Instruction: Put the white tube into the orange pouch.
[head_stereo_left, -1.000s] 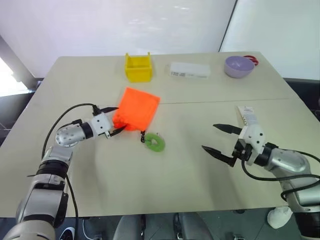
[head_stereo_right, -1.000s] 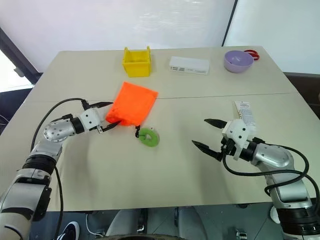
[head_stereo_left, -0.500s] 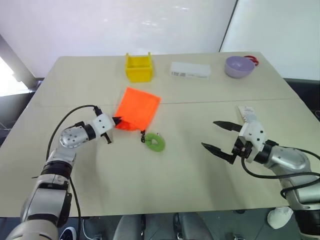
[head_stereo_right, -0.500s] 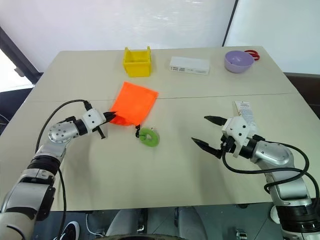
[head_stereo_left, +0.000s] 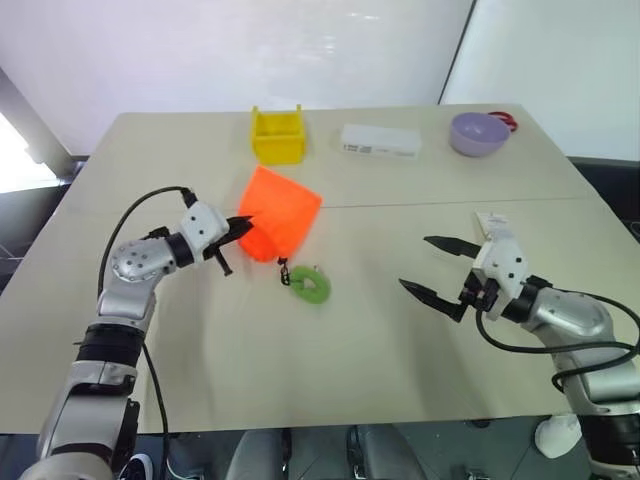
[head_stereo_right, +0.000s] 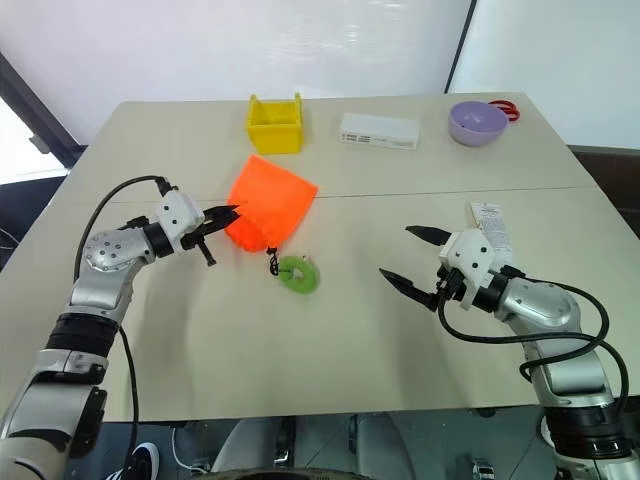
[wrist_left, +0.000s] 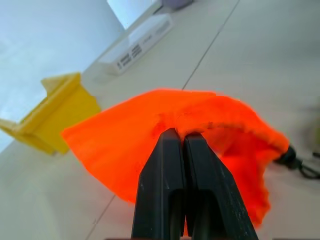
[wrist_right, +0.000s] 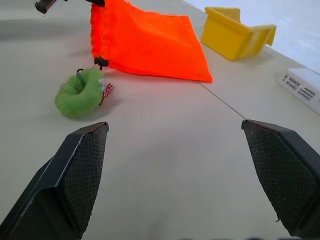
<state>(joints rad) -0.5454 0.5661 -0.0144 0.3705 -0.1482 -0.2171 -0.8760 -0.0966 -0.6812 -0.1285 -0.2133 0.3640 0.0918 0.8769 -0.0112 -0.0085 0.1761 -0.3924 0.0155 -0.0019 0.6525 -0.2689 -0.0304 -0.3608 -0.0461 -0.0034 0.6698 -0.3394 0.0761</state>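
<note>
Three bystanders behind orange pouch: yellow bin, white box, purple bowl.

1. The two eye views are looking forward and down from the head over the whole table, each offset slightly sideways from the other, and are sharing the entire scene.
2. The left wrist view is looking along the left gripper, sitting very close to the pouch, with the bin and box beyond.
3. The right wrist view is looking low across the table between the right gripper fingers, sharing pouch, bin and box with the left wrist view.
</note>
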